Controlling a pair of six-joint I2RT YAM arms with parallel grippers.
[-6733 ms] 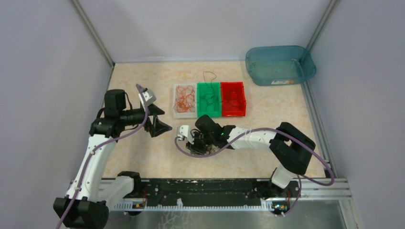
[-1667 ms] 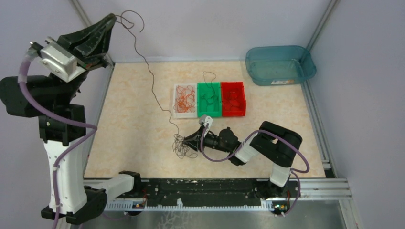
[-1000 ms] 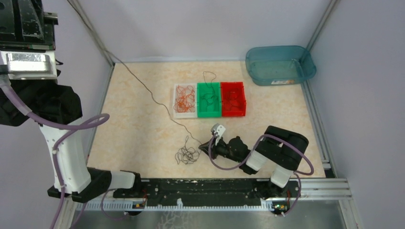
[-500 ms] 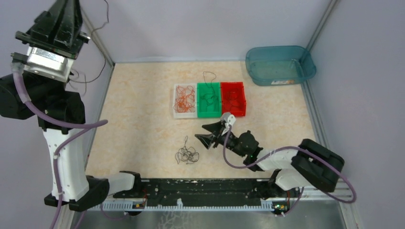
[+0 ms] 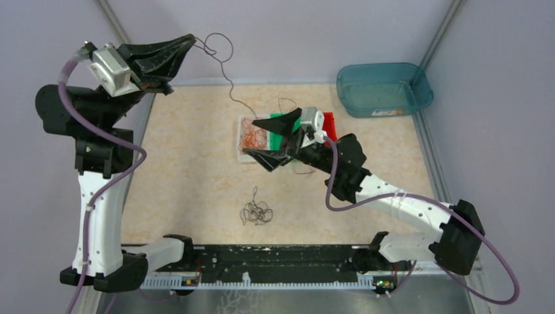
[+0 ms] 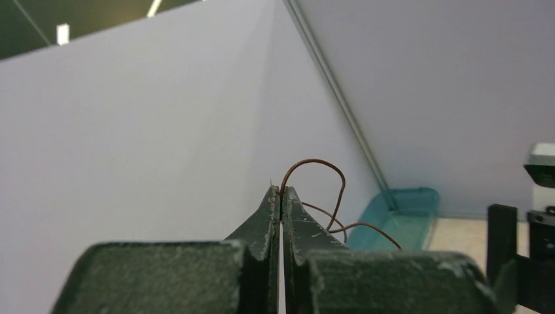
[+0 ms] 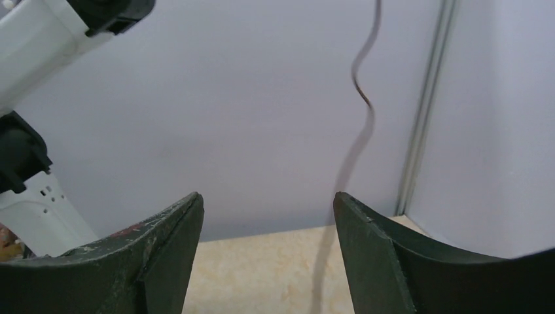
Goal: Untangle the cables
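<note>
My left gripper [image 5: 190, 40] is raised high at the back left, shut on the end of one dark brown cable [image 5: 228, 84]. That cable loops past the tip and hangs down toward the trays. In the left wrist view the jaws [image 6: 281, 192] pinch the cable [image 6: 321, 162] at their very tip. My right gripper [image 5: 249, 138] is lifted over the white tray, open, with nothing held. In its wrist view the hanging cable [image 7: 364, 98] drops close to the right finger [image 7: 357, 229]; contact cannot be judged. A small tangle of dark cables [image 5: 256, 213] lies on the table.
Three small trays stand side by side mid-table: white [image 5: 239, 140] with orange-red cables, green [image 5: 285, 156], red [image 5: 326, 152]. A teal tub [image 5: 383, 88] sits at the back right. Grey walls close in on the left, back and right.
My left gripper swung from pointing up to pointing right, carrying the cable. The right gripper rose from beside the tangle to over the trays and opened wider.
</note>
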